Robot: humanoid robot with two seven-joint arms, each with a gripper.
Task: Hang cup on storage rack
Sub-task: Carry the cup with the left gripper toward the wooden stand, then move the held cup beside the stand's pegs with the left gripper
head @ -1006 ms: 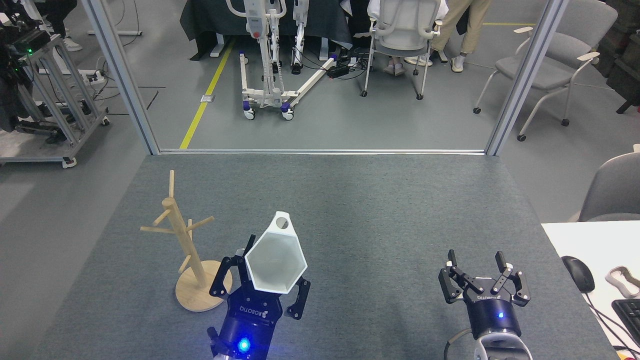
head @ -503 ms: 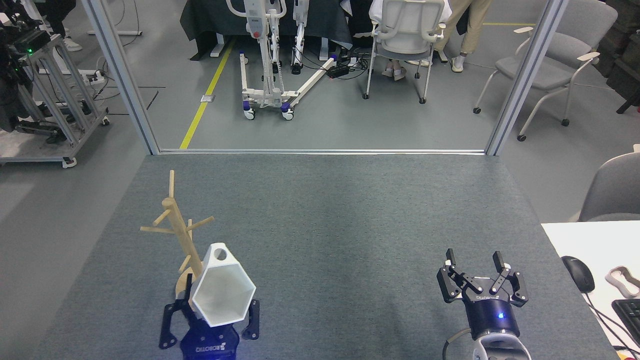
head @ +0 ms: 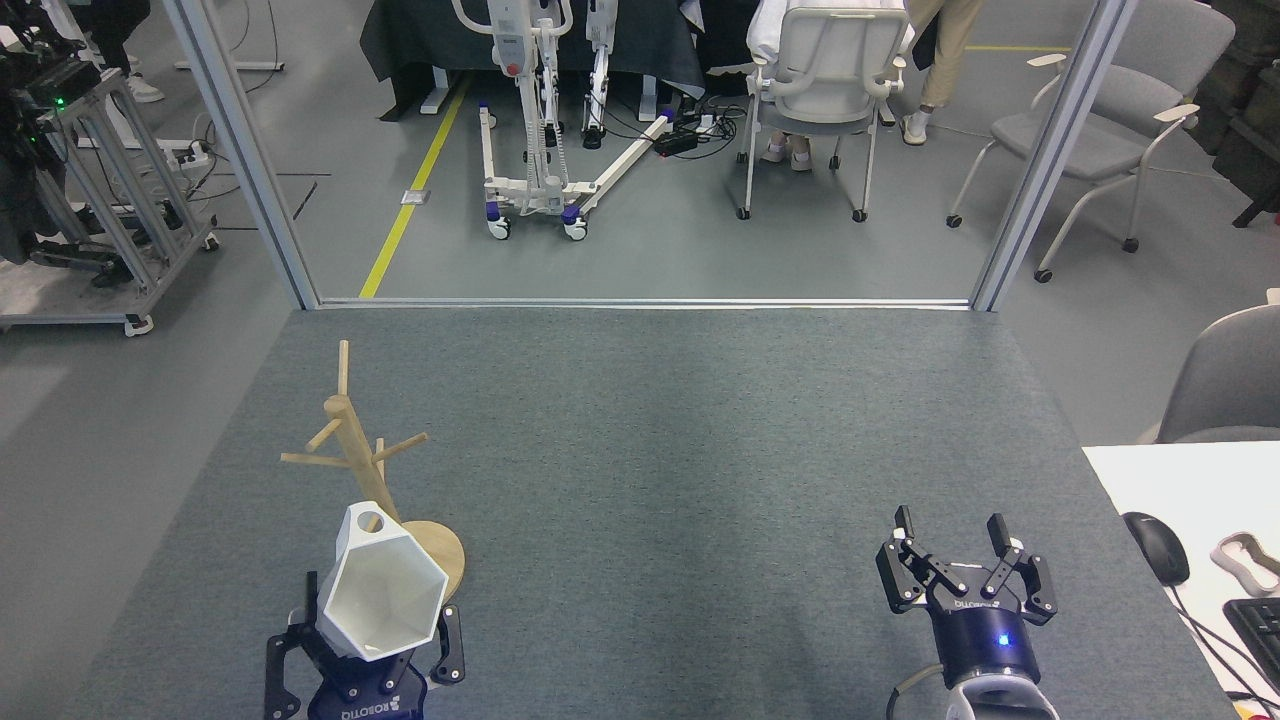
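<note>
While my left gripper (head: 365, 665) is clamped on the white faceted hexagonal-rimmed cup (head: 381, 597), held just before the light wooden mug-tree rack (head: 362, 462), I should line its holed tab (head: 370, 520) with a peg, my right gripper (head: 954, 555) spread and idle.

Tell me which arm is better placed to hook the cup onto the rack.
Left. Its tool holds the cup right in front of the storage rack, tab hole uppermost. The right tool sits open and empty, far across the mat.
</note>
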